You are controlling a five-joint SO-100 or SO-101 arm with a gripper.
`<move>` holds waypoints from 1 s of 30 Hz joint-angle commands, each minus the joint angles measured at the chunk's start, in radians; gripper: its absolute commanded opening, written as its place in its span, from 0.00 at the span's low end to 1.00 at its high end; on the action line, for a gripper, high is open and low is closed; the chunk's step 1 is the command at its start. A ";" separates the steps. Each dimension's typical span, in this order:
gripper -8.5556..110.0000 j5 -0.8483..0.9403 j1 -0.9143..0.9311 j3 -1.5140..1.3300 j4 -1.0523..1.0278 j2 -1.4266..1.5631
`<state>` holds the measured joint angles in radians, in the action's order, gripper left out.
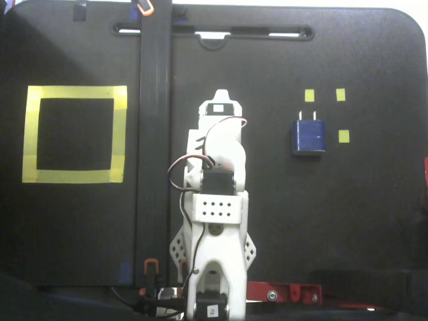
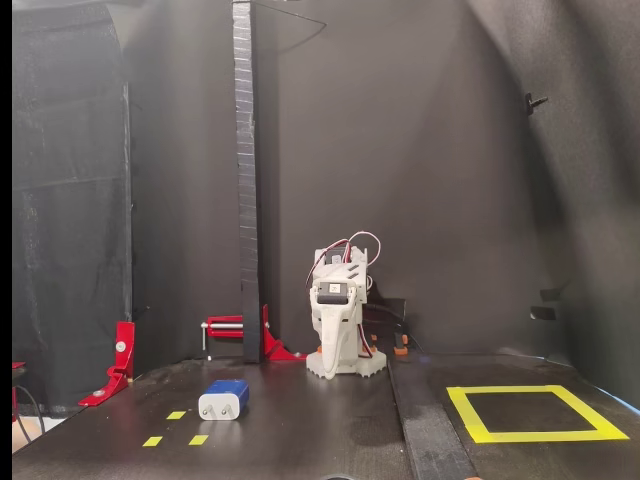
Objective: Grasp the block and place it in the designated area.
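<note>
The dark blue block (image 1: pixel 307 137) lies flat on the black table at the right of a fixed view from above, its two metal prongs pointing to the far edge. In a low fixed view it rests at the front left (image 2: pixel 223 400). The designated area, a square of wide yellow tape (image 1: pixel 75 176), is on the opposite side (image 2: pixel 540 436) and has nothing inside it. The white arm is folded over its base in the middle. Its gripper (image 1: pixel 221 95) points down toward the table (image 2: pixel 331 358), looks shut and holds nothing. It is well apart from the block.
Small yellow tape squares (image 1: pixel 309 95) (image 2: pixel 176 414) surround the block. A tall black post (image 2: pixel 246 180) stands on the other side of the arm from the yellow frame, with a long dark strip (image 1: pixel 154 134) running along the table. Red clamps (image 2: pixel 122 360) (image 1: pixel 284 292) sit at the edges.
</note>
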<state>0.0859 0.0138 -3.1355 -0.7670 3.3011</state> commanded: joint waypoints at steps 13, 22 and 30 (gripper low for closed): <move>0.07 -0.005 0.008 -0.005 -0.002 0.009; 0.07 0.008 0.000 -0.005 0.012 0.009; 0.07 0.012 -0.006 -0.005 0.238 0.009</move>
<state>0.0951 0.0123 -3.1355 -0.6013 3.3011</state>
